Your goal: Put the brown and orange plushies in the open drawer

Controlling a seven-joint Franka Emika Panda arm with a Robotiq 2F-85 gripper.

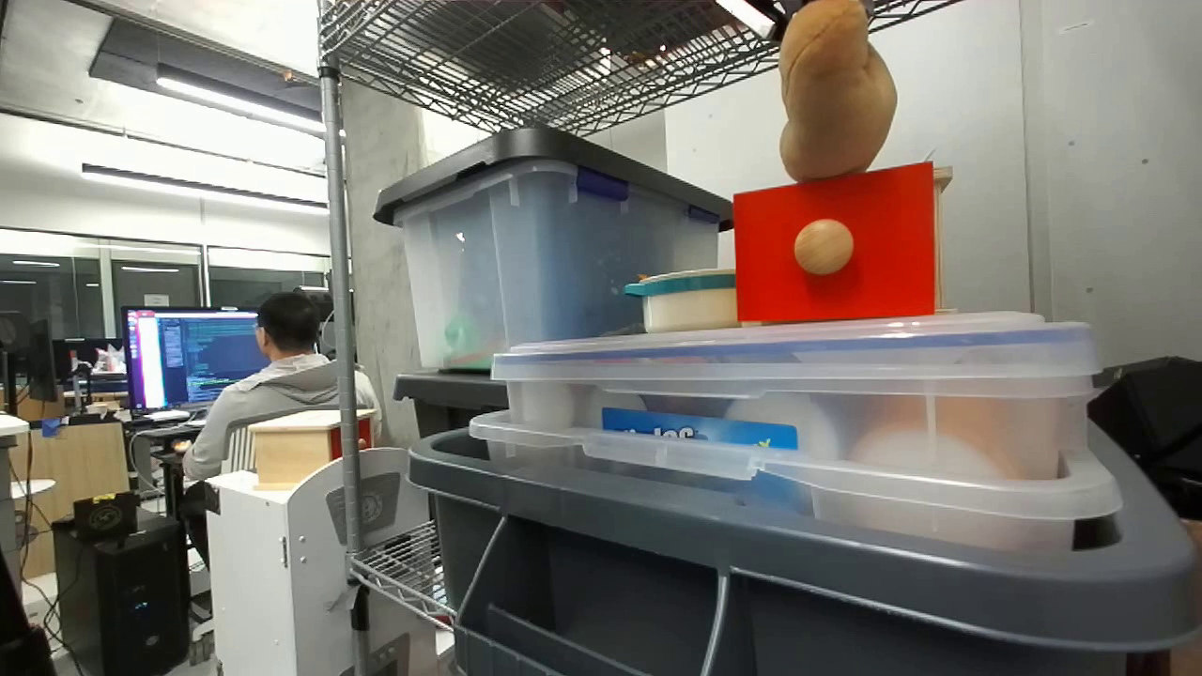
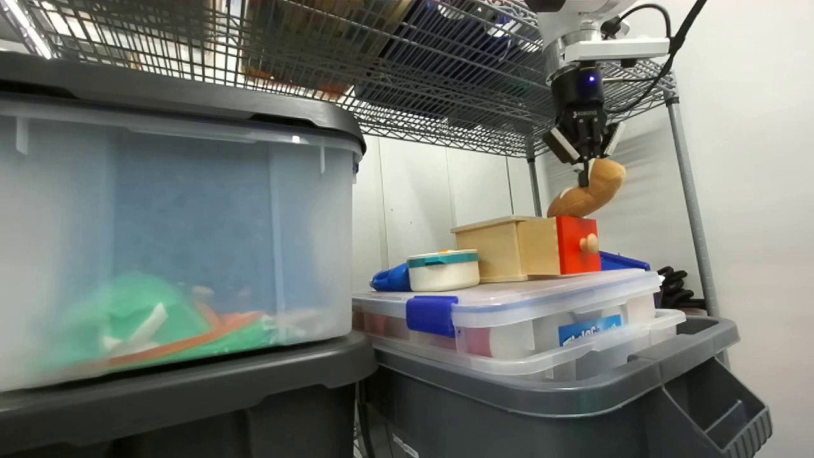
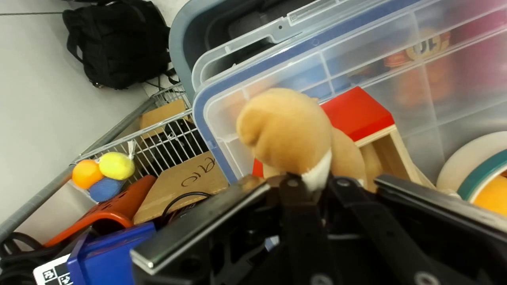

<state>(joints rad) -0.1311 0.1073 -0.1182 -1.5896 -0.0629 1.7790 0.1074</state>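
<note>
Tool (image 3: 317,183) clamped on brown plush (image 2: 588,192), above the drawer (image 2: 539,248)

The plush's long axis slants: in an exterior view the low end points inside, the high end overhangs the front (image 2: 571,248). Whether it touches, I cannot tell. Likely it must shift inward before release. The orange thing (image 3: 494,196) in the tub (image 2: 443,277) may be the other plush.

The arm link (image 2: 582,19) is white and meets a silver metal collar (image 2: 562,56). A flat white bracket (image 2: 617,49) adjoins it; black cables (image 2: 682,37) run alongside. A cylindrical coupling (image 2: 572,92) shows a blue light (image 2: 591,79). The gripper (image 2: 589,168) is black, with pale lettering (image 2: 585,114) and round screw heads (image 3: 344,182).
</note>
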